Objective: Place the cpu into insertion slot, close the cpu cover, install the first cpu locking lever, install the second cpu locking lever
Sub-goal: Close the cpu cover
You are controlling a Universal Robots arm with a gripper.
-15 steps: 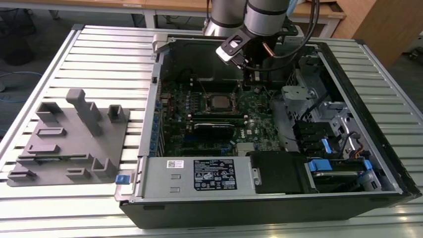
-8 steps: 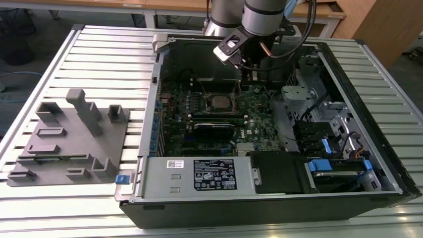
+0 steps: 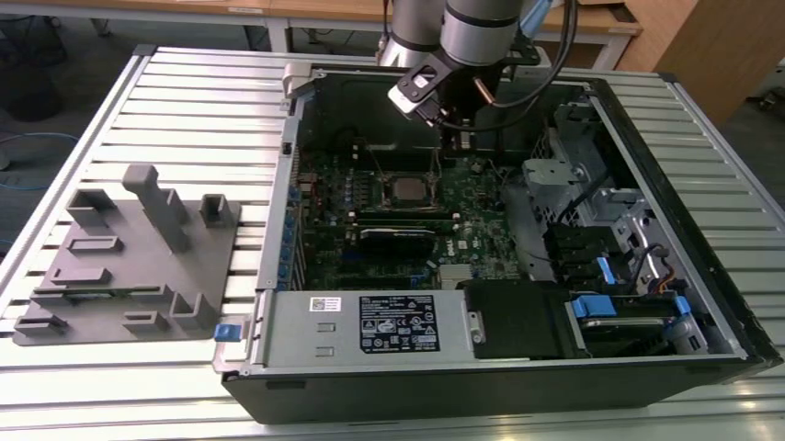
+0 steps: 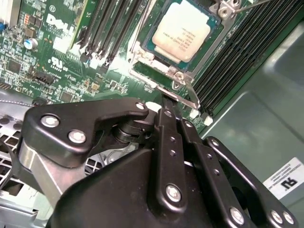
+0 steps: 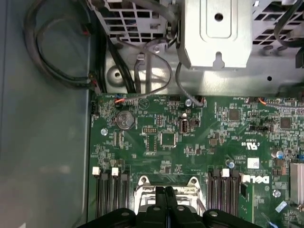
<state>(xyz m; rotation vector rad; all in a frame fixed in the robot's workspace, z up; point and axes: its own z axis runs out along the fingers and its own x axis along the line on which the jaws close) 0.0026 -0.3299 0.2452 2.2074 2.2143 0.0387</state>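
- One Universal Robots arm [image 3: 472,28] reaches down into an open computer case [image 3: 687,303] that lies on a slatted metal table [image 3: 184,101].
- We see the gripper [image 3: 460,138] hanging low over the green motherboard [image 5: 199,142], just beside the insertion slot [image 4: 140,47].
- In both wrist views its black fingers [image 4: 166,137] are pressed together, and we make out nothing pinched between them.
- The cpu [image 4: 183,29] sits in the insertion slot, its silvery-grey top facing up.
- The cpu cover [image 4: 214,40] stands open, raised at the chip's edge.
- In the second wrist view the fingertips end at a flat metal tab [image 4: 183,96] on the socket's edge; we cannot tell whether they touch it.
- Black memory slots [image 4: 237,52] run along both sides of the socket.
- We spot a coin cell battery [image 5: 126,119] on the board in the first wrist view.
- A grey fixture plate [image 3: 123,276] rests on the table at the exterior view's left, well apart from the gripper.
- The labelled power supply [image 3: 307,326] fills the case's near end.
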